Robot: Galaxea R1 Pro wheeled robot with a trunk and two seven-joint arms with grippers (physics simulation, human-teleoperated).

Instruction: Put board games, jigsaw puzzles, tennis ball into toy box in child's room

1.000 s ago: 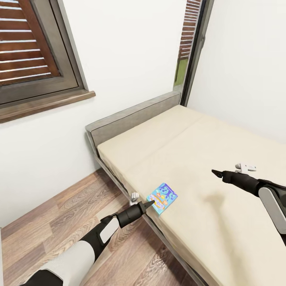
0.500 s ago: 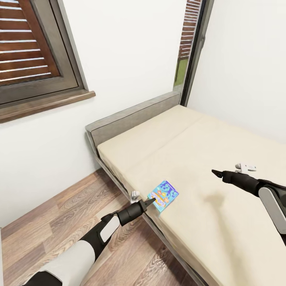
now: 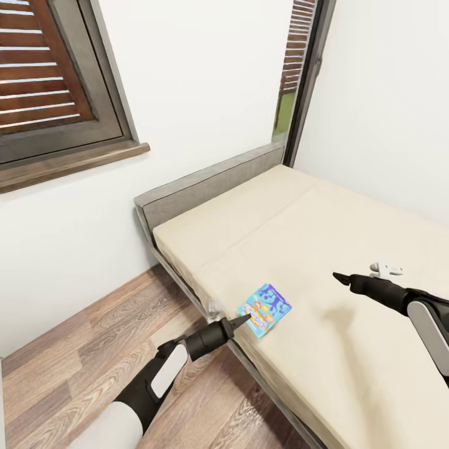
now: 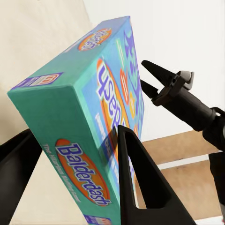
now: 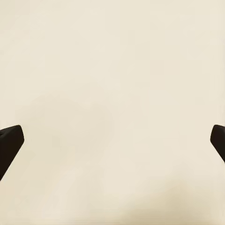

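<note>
Head view: the left gripper (image 3: pixel 244 320) has its fingers clamped on the near corner of the light-blue board game (image 3: pixel 266 308), which sits tilted at the edge of the bed (image 3: pixel 349 349), partly raised off the mattress. The grip looks to be on one corner only, so I judge the box could pivot or slip out and drop to the wood floor (image 3: pixel 81 349) just beside the bed frame. The right gripper (image 3: pixel 337 277) hovers over bare mattress, well apart from the box, holding nothing. The grey headboard (image 3: pixel 206 178) and the window sill (image 3: pixel 68 161) stand clear of the arm's way.

Left wrist view: the teal, "Balderdash"-printed box (image 4: pixel 79 122) stands between the two dark fingers (image 4: pixel 140 183), one on each broad face. The right gripper (image 4: pixel 150 79) shows beyond it, so a careless swing could bring the two together.

Right wrist view: the fingers (image 5: pixel 9 143) are spread wide apart over plain beige mattress.
</note>
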